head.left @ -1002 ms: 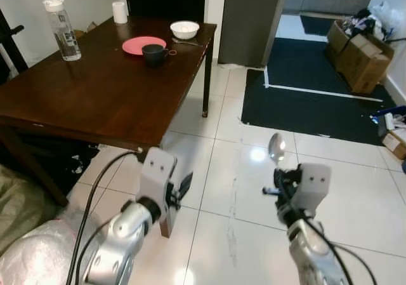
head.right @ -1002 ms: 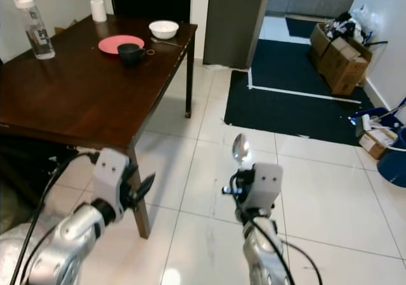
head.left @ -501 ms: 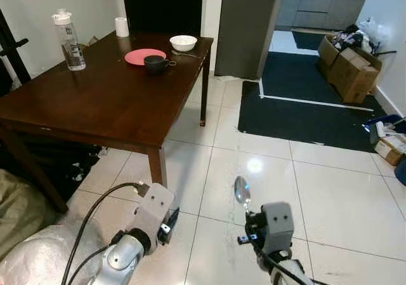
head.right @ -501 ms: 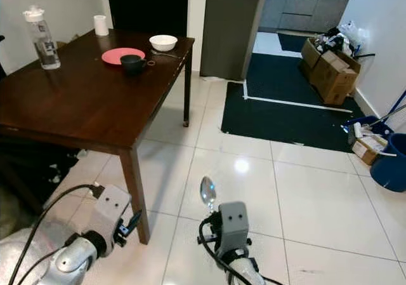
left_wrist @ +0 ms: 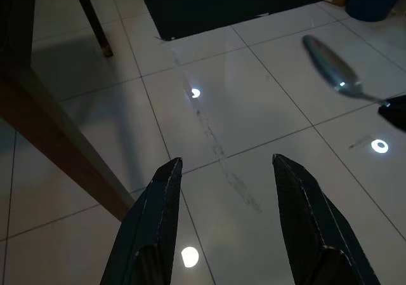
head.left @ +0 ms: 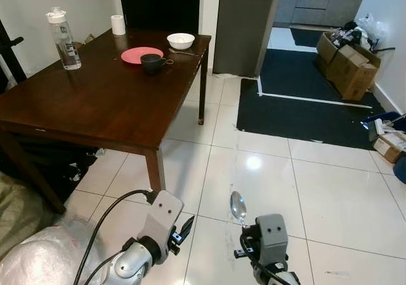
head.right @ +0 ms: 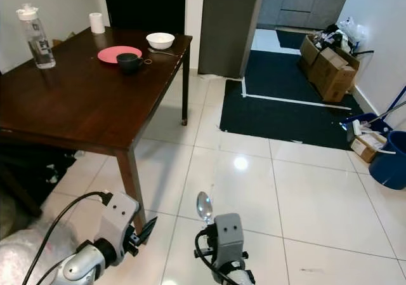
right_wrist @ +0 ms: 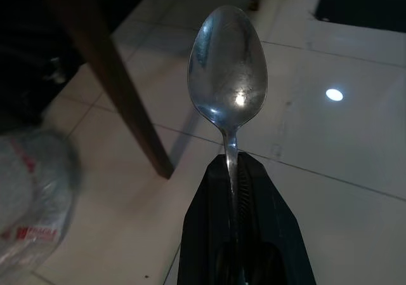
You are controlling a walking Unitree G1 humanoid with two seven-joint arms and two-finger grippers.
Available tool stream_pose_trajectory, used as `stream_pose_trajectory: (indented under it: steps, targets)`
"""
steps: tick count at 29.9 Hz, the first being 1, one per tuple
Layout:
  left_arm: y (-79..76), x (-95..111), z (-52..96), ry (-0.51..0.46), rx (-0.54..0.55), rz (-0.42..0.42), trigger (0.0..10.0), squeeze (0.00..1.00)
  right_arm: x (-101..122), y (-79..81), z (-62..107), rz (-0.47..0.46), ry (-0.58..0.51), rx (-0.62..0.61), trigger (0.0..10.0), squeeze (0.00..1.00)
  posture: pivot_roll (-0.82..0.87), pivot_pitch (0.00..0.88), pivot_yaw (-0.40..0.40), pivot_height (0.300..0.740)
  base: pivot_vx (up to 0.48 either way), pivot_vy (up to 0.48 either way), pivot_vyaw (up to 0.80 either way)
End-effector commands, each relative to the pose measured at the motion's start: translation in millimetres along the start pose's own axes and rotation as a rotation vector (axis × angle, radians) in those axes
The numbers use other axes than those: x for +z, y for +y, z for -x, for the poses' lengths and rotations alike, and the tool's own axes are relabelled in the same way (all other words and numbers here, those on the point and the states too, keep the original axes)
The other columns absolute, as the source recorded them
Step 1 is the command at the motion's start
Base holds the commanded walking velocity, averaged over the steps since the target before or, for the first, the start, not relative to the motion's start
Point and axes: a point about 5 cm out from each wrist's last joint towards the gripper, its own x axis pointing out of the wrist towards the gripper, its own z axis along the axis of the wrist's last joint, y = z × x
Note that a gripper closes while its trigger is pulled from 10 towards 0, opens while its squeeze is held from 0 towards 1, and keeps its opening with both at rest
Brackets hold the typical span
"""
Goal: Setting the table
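Right hand [right_wrist: 231,164] clamped on handle of metal spoon [right_wrist: 227,69] — bowl end pointing up and forward, held low over white floor tiles [head.left: 330,190], well apart from the dark wooden surface [head.left: 95,101]. Left hand [left_wrist: 222,196] held low too, w/ fingers apart, nothing between them, near closest surface leg [head.left: 155,171].

Place setting at far end of surface: pink plate [head.left: 141,54], dark mug [head.left: 152,63] just in front of it, white bowl [head.left: 181,40] behind w/ what looks like another utensil beside it. Clear water bottle [head.left: 63,39] and white roll [head.left: 117,25] along far-left side.

Risks, judged from here:
- Grip only on thin handle end; smooth polished steel vs. hard finger pads — could pivot or slip out while walking, then clatter on tile.
- Setting sits at far corner; approach along the right edge passes close to surface legs, so arm or spoon bowl could clip edge if raised late.
- Glossy tiles, black mat [head.left: 304,107] edge w/ white tape line — possible footing change.
- Cable [head.left: 108,221] looping off left arm might snag leg.

Materials: spoon shiny, oval, faintly scuffed; surface dark varnished wood, flat, square-edged; mug matte ceramic; bowl glazed; bottle clear plastic, ribbed.
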Motion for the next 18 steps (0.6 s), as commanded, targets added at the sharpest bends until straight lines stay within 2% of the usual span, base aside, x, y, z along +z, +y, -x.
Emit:
stream_pose_trajectory:
  steps: [1,5,8,12,18]
  targets:
    - [-1.5,-5.0,-0.5,0.011,-0.012,0.019,10.0,0.00,-7.7,-5.0,4.3,-0.030,0.017,-0.035,10.0,0.00,0.03,0.061,0.062,0.740,0.000,0.000,0.00]
    - [-2.7,-2.7,-3.2,-0.006,-0.026,0.017,10.0,0.00,-6.7,-5.9,4.3,-0.032,0.001,-0.041,10.0,0.00,0.03,0.063,0.064,0.740,0.000,0.000,0.00]
    - [-4.5,1.3,-5.4,-0.036,-0.043,0.022,10.0,0.00,-5.4,-5.0,4.3,-0.031,-0.009,-0.039,10.0,0.00,0.03,0.064,0.065,0.740,0.255,0.000,0.00]
    - [-5.9,3.0,-7.4,-0.046,-0.052,0.009,10.0,0.00,-5.1,-3.8,4.3,-0.027,-0.016,-0.045,10.0,0.00,0.03,0.065,0.066,0.740,0.480,0.000,0.00]
    - [-6.6,4.6,-8.3,-0.058,-0.065,0.004,10.0,0.00,-6.1,-5.8,4.8,-0.055,-0.018,-0.066,10.0,0.00,0.03,0.067,0.066,0.740,0.480,0.000,-0.68]
